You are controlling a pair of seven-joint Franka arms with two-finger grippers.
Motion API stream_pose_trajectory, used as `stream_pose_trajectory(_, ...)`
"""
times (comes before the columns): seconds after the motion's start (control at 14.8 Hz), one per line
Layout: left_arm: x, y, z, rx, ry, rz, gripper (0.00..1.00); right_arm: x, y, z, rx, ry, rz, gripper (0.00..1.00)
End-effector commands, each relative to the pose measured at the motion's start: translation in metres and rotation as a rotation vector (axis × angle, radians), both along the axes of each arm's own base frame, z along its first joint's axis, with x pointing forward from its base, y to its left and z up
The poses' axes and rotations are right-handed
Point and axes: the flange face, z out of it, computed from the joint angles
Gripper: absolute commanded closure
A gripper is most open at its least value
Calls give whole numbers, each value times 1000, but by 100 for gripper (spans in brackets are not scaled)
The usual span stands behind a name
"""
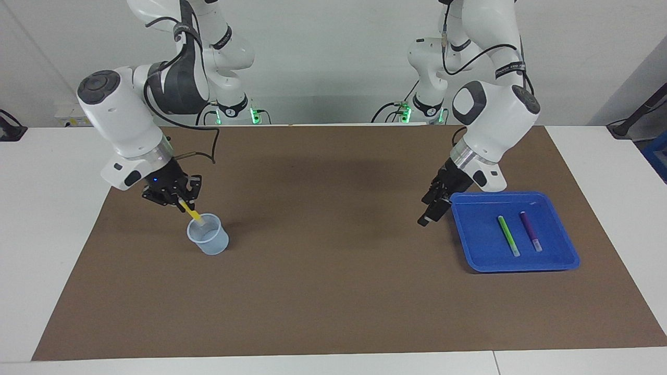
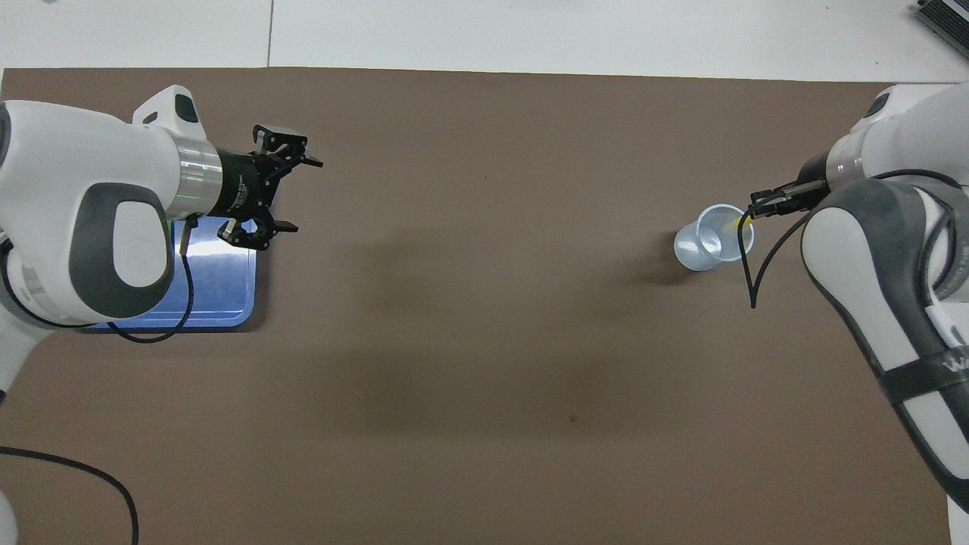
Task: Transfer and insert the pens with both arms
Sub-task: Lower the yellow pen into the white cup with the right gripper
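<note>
Facing view: the right gripper (image 1: 183, 200) is gripping the yellow pen (image 1: 190, 210) between closed fingertips, holding it tilted, with its lower end dipping into the mouth of the pale blue cup (image 1: 208, 241). The cup is standing upright on the brown mat (image 1: 323, 291) toward the right arm's end of the table. The left gripper (image 1: 431, 211) is hanging with its jaws spread wide and holding nothing, over the mat just beside the rim of the blue tray (image 1: 570, 256), at the edge turned toward the middle of the table. The green pen (image 1: 508, 235) and the purple pen (image 1: 530, 230) are lying flat in the tray, side by side and apart, the purple one closer to the left arm's end of the table.

Overhead view: the left gripper (image 2: 291, 193) is showing both fingers well apart, and the left arm is covering most of the tray (image 2: 227, 280). The yellow pen (image 2: 738, 223) is showing at the rim of the cup (image 2: 700, 246).
</note>
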Motion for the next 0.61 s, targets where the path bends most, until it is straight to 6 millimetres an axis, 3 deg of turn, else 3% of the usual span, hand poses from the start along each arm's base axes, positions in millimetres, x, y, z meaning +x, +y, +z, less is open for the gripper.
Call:
stream_pose_trajectory(0.0,-7,37,5,37,20,-85,0,6,-3,-17,-25,-12,21,100)
stream_pose_trajectory(0.27,-9,58,5,150,12,-225,0,11,-3,-52,-29,-22,16,98)
stream_pose_trajectory(0.41,-7,58,9,163,18,-232,0,13,-4,-63,-28,-25,5,79)
stream_pose_trajectory(0.54,-3,60,10,168,-11,-213,0,14,-4,-69,-27,-20,-10,50)
